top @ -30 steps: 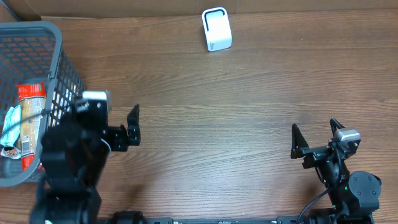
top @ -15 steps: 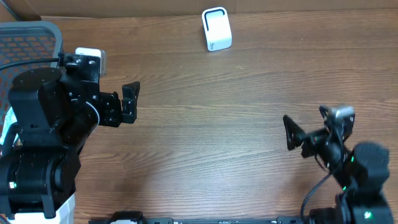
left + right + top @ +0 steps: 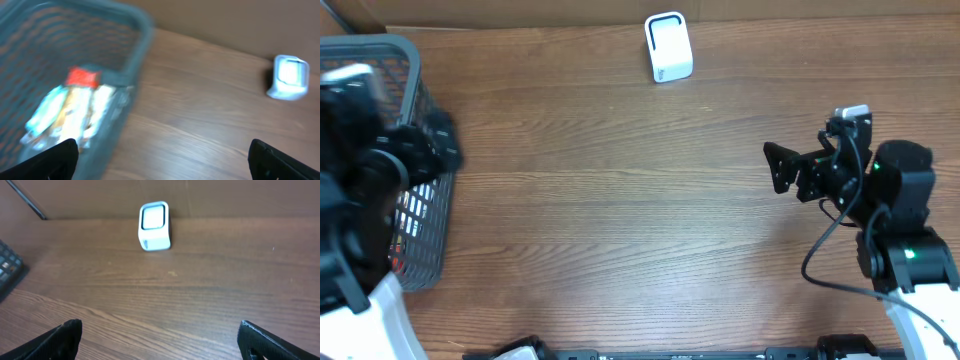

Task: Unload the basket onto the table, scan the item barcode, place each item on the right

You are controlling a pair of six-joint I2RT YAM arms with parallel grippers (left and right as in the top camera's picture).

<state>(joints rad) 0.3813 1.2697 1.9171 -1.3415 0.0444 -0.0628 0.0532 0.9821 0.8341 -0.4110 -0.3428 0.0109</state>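
Observation:
A grey mesh basket (image 3: 134, 60) holds several packets (image 3: 75, 107) in red, white and light blue wrappers; the left wrist view is blurred. My left gripper (image 3: 162, 165) hangs open over the basket's right rim, with nothing between its fingers. From overhead, the left arm covers most of the basket (image 3: 415, 75) and the left gripper (image 3: 442, 148) is a dark smear. A small white scanner (image 3: 668, 47) stands at the table's far edge, also seen as the scanner (image 3: 154, 226) ahead of my right gripper (image 3: 160, 340). That right gripper (image 3: 778, 170) is open and empty, pointing left.
The wooden table (image 3: 620, 220) lies between the two arms. A brown wall (image 3: 225, 197) runs behind the scanner. The basket's dark corner (image 3: 10, 272) shows at the left edge of the right wrist view.
The left arm has swung left and up over the basket. The right arm has risen and moved toward the far side, still facing left. Both grippers stayed open.

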